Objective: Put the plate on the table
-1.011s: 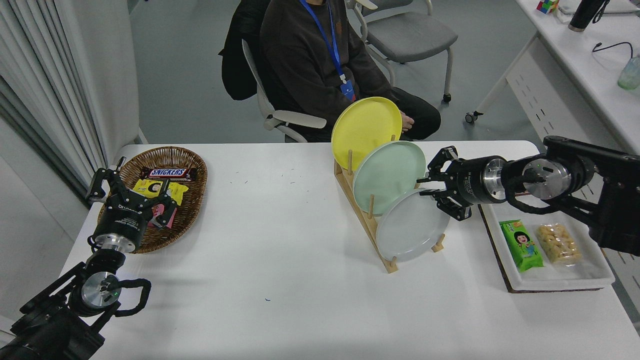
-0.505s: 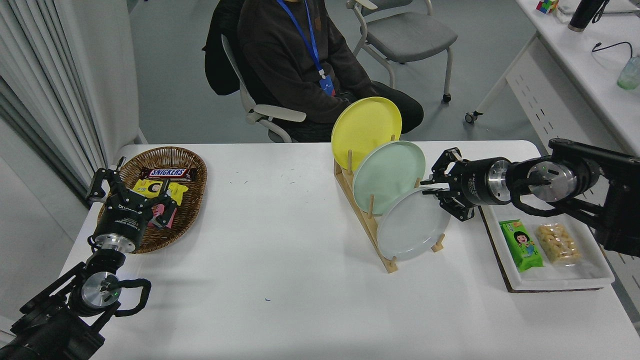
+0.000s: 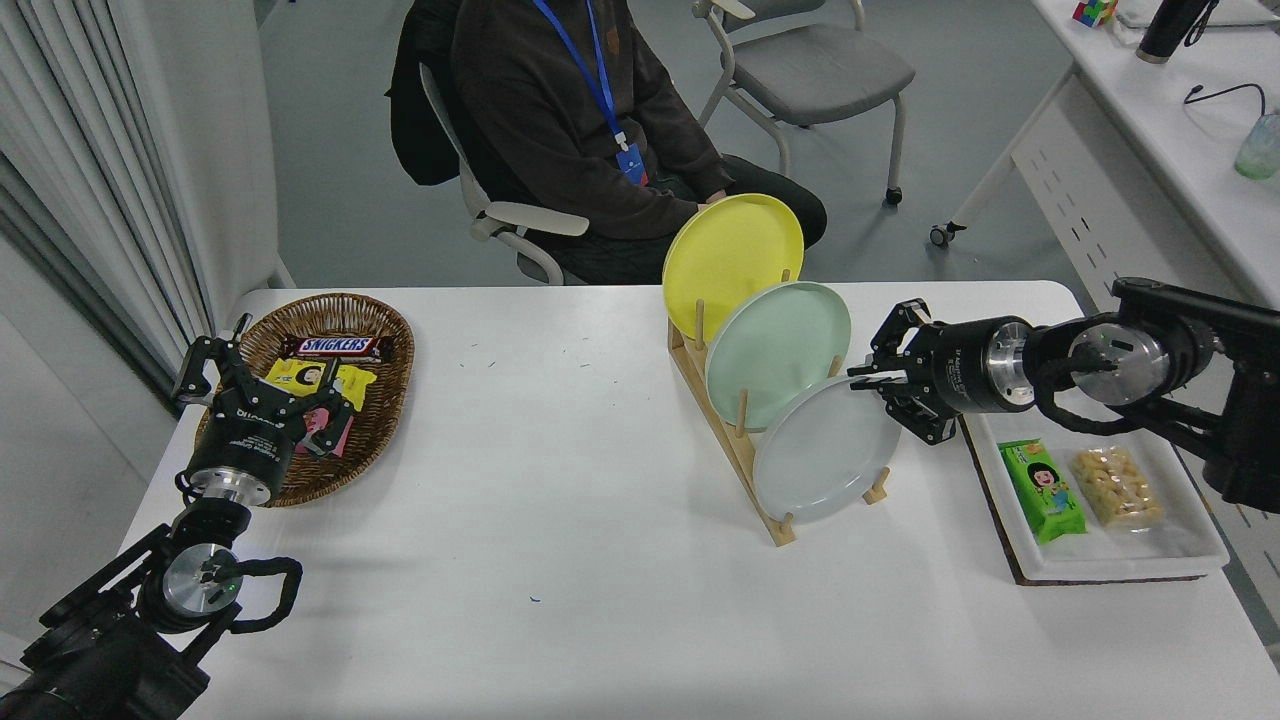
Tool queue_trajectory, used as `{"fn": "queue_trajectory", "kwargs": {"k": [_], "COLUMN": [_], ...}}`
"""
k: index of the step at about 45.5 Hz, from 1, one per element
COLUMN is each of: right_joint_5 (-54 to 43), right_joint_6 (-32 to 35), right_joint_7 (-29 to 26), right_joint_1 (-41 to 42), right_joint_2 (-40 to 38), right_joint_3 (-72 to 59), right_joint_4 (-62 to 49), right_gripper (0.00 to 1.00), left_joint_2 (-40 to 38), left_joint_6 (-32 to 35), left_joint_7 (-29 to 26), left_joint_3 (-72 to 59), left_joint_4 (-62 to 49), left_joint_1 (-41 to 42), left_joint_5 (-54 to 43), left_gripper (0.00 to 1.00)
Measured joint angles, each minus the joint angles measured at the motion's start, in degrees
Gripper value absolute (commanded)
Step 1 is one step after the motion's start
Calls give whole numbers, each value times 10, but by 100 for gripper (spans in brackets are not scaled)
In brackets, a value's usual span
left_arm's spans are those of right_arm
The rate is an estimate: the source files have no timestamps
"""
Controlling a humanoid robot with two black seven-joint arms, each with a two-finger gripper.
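The pale grey plate (image 3: 822, 452) stands on edge in the front slot of a wooden rack (image 3: 737, 445), leaning against the mint green plate (image 3: 775, 350); a yellow plate (image 3: 730, 255) stands behind. My right gripper (image 3: 880, 396) is nearly closed and comes in from the right, level with the grey plate's upper right rim. Its fingers (image 3: 858, 372) are at the rim's edge, and I cannot tell whether they touch it. The white table (image 3: 560, 480) carries it all. My left gripper (image 3: 262, 378) is parked open at the lower left.
A wicker basket (image 3: 385, 400) of snacks sits at the left, by the left gripper. A white tray (image 3: 1180, 545) with two snack packs lies under the right arm. A seated person (image 3: 580, 110) is at the far side, a hand near the yellow plate.
My right gripper has drawn back a little to the right, now nearly closed beside the grey plate's rim. The plate has stayed in the rack. The person has shifted left.
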Motion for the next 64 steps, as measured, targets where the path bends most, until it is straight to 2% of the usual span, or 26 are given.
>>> {"fn": "queue_trajectory", "kwargs": {"k": [7,21,31,64], "right_joint_5": [0,-1,-1,1], "right_joint_6": [1,2,2,12], "right_joint_7": [0,0,0,-2], "right_joint_1": [0,-1,-1,-1], "right_joint_2": [0,0,1,1], "right_joint_3": [0,0,1,3], "right_joint_4": [0,-3,-5,-6], "right_gripper": [15,15,3,0], "left_joint_2": [0,0,0,0], "left_joint_6": [0,0,0,0], "left_joint_7": [0,0,0,0], "left_joint_3": [0,0,0,0], "left_joint_4": [0,0,0,0], "left_joint_1": [0,0,0,0], "left_joint_5": [0,0,0,0], "left_gripper": [98,98,98,98]}}
